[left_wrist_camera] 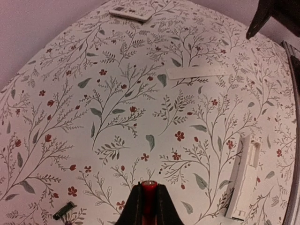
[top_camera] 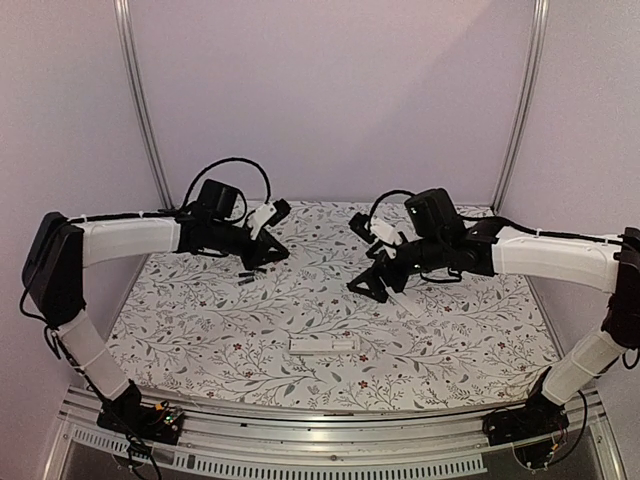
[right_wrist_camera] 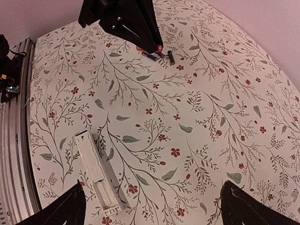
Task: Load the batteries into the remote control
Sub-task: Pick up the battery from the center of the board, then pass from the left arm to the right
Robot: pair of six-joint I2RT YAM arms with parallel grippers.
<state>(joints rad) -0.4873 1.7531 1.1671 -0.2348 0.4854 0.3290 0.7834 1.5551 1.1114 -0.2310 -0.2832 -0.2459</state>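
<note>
Floral cloth [top_camera: 200, 330] covers the table, where the left gripper [left_wrist_camera: 149, 190] is clenched on a red-tipped battery [left_wrist_camera: 149, 184] with loose batteries [right_wrist_camera: 157, 54] just beside it, the right gripper [right_wrist_camera: 152, 187] hangs spread wide, and the opened remote [top_camera: 322, 344] lies between them, a white strip [left_wrist_camera: 197, 72] nearby.

left wrist view: slim red cylindrical battery [left_wrist_camera: 149, 192] shows only its top, the rest buried between the black left gripper fingers [left_wrist_camera: 133, 211] | right wrist view: black right gripper fingers [right_wrist_camera: 65, 208] cropped by the bottom edge | top view: tiny dark loose batteries [top_camera: 245, 274], colours too small to read
</note>
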